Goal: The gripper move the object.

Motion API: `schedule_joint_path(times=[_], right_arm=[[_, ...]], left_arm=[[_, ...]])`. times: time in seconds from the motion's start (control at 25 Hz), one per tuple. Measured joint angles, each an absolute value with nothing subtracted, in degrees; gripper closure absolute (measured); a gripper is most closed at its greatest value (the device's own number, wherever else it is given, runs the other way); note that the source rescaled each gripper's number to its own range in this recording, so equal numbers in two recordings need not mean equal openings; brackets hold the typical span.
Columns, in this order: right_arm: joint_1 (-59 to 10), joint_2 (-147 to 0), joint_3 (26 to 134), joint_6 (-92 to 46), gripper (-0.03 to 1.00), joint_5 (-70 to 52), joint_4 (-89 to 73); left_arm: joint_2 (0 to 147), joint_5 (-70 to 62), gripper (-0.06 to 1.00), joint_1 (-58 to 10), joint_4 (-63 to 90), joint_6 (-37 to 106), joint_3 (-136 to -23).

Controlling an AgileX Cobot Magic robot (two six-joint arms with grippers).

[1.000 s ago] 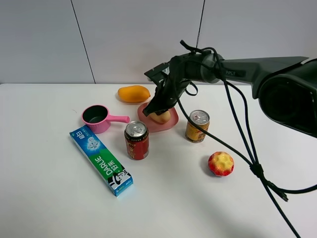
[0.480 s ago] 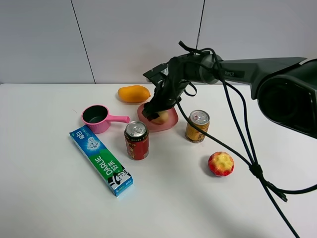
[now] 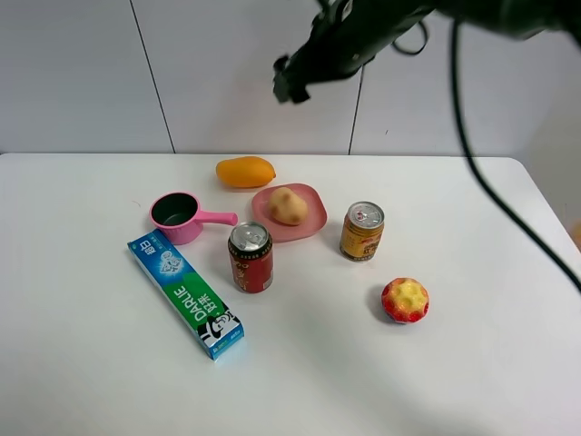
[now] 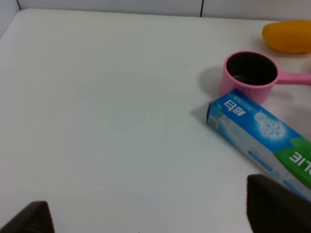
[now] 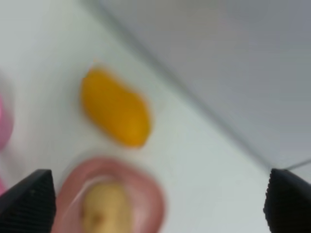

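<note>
Your right arm (image 3: 408, 14) reaches in from the far right, high above the surface, with the right gripper (image 3: 289, 80) at its left end, tilted downward. Its jaws stand wide apart and hold nothing. Your left gripper (image 4: 153, 212) shows only in its wrist view, with its jaws likewise spread wide and empty.

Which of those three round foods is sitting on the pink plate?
The tan potato; the orange mango and the red-yellow apple lie directly on the table.
</note>
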State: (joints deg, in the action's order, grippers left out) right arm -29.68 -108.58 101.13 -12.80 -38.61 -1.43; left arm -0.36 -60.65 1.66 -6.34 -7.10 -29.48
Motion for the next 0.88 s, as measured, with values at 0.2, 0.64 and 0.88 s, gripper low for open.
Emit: schedule_joint_path(times=[0.2, 0.64, 0.88], right_arm=[[-21.3, -95.7, 101.1, -4.8, -0.03, -40.9, 6.1], [-12.1, -74.6, 101.1, -5.8, -0.03, -61.6, 22.9], [-12.0, -62.6, 100.9, -6.0, -0.03, -68.9, 25.0]], left_arm=[[-0.4, -60.7, -0.06, 1.7, -6.4, -7.1, -29.5], [-0.4, -60.7, -0.06, 1.7, -6.4, -7.1, -29.5], [-0.4, -60.7, -0.06, 1.7, -6.4, -7.1, -29.5]])
